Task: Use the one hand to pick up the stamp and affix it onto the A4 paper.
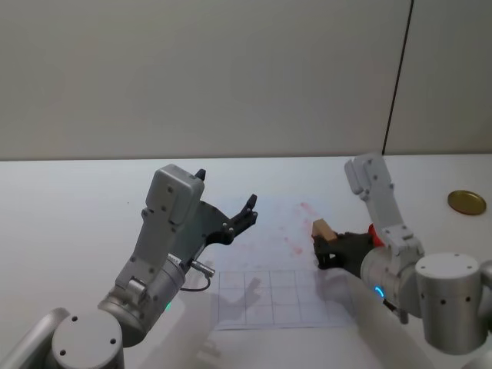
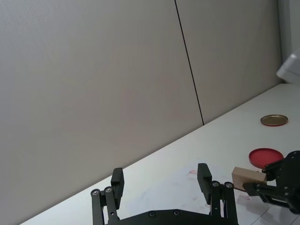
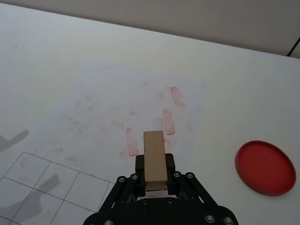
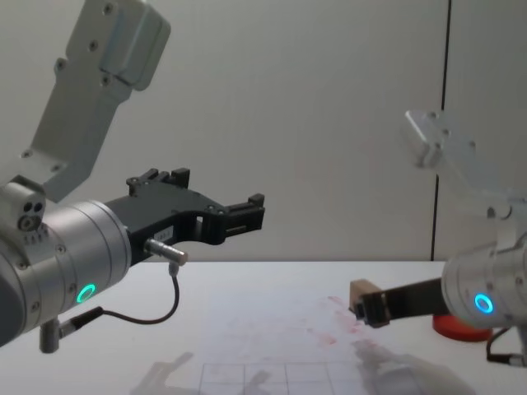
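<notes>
Grip: right tool (image 1: 323, 250) clamped on stamp (image 3: 155, 157), held above A4 paper (image 3: 108, 103) near red smudges (image 3: 168, 122) | left tool (image 1: 226, 189) open, raised, idle | risk: tilted press leaves partial print; unpinned sheet may slide; block may twist in tool

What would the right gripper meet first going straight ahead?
Likely the A4 paper: the right gripper aims the stamp at its red smudges, though the downward tilt is hard to judge.

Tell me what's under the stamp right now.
The smudged paper lies below the stamp, which the right gripper holds clear of the sheet. The stamp's underside is hidden.
</notes>
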